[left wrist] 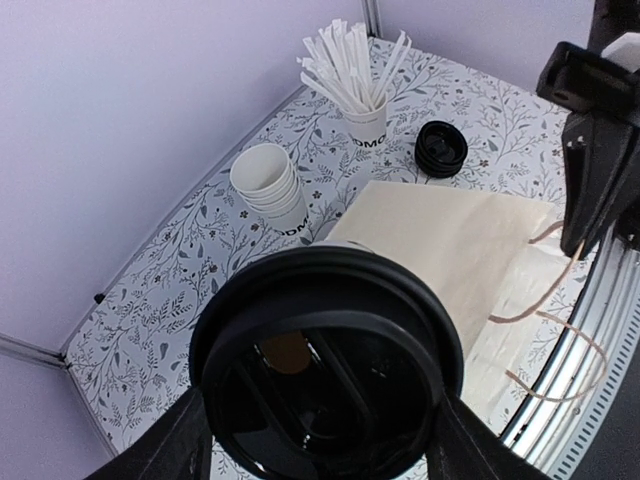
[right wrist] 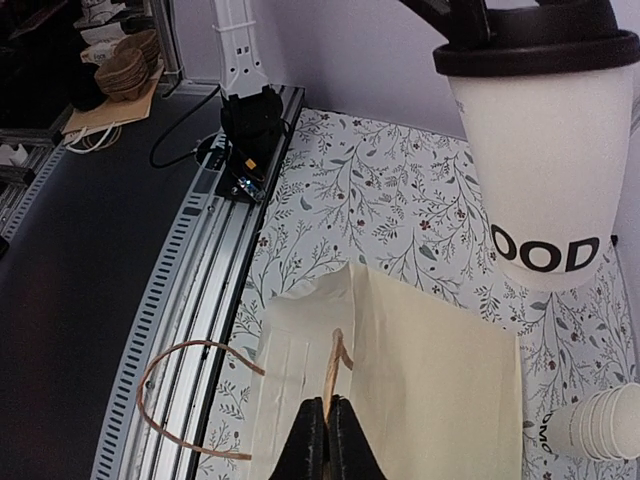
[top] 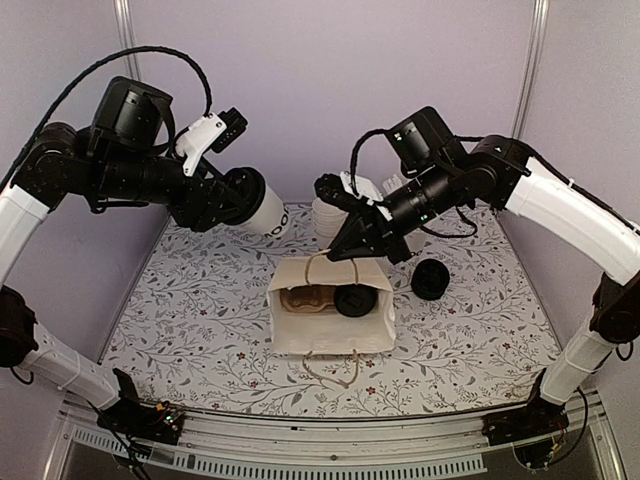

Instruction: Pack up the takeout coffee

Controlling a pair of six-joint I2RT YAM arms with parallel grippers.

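I'm seeing the bag (top: 330,335) standing open, its left half holding a tan item. A lidded cup (top: 352,301) is filling the right half; the right hand (top: 334,256) is crowding the far rim.

- The top external camera sits above and behind both arm bases. It faces forward and down and covers the whole table (top: 200,310) from a distance.
- The left wrist camera looks along the left claw (left wrist: 325,400), down and across the table toward its right side. The lidded cup (left wrist: 325,370) fills the close foreground.
- The right wrist camera looks along the right claw (right wrist: 325,440), down and toward the left side, close above the paper bag (right wrist: 430,370).
- All three views share the paper bag and the lidded cup. Both wrist views also share the stacked cups (left wrist: 270,190).
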